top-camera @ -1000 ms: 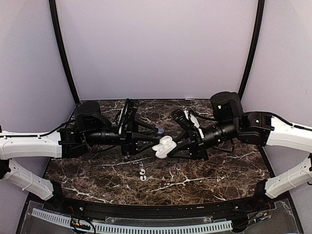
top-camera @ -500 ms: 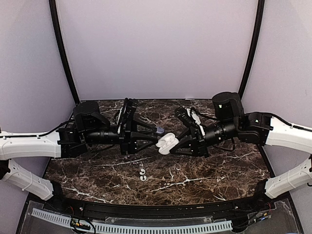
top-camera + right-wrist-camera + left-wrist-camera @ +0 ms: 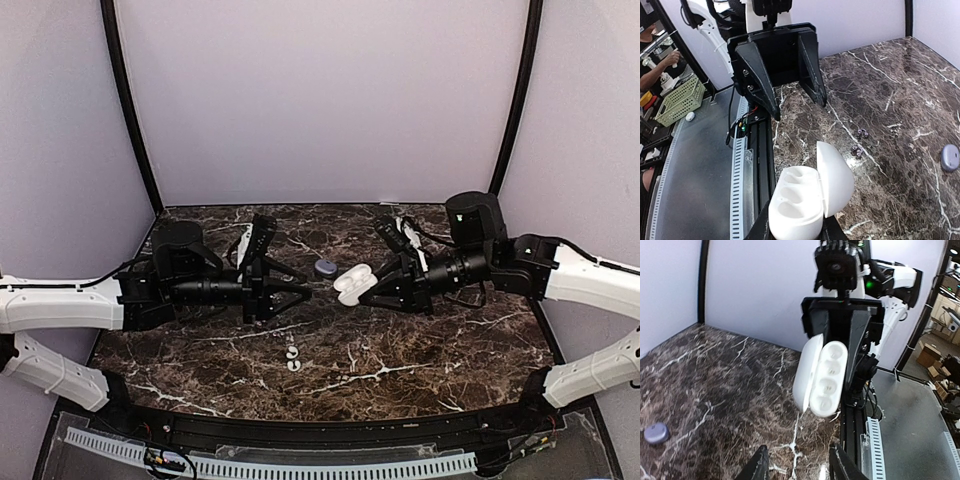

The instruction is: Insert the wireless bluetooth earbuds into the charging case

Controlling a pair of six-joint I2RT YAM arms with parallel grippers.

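The charging case (image 3: 350,283) is open and raised off the table, its lid swung back on the hinge. The base shows a row of round hollows, and every one that can be seen is empty. It is glossy white inside and out, smooth and rounded like a pebble. The right gripper (image 3: 368,287) pinches the base between its fingers, with the open side turned toward the other arm.

To the left of the case and apart from it, the left gripper (image 3: 799,107) has its fingers spread with nothing between them. Just behind and left of the case, a small lavender pebble (image 3: 325,268) lies closed and flat on the table. The two earbuds (image 3: 292,352) lie on the table in front of the case and to its left, toward the near edge. They are close together, tiny and white, and much smaller than the case.

The table (image 3: 450,340) is dark brown marble with white veins. Plain pale lilac walls (image 3: 320,100) close it in behind and on both sides, with a black post (image 3: 128,110) running up each back corner.
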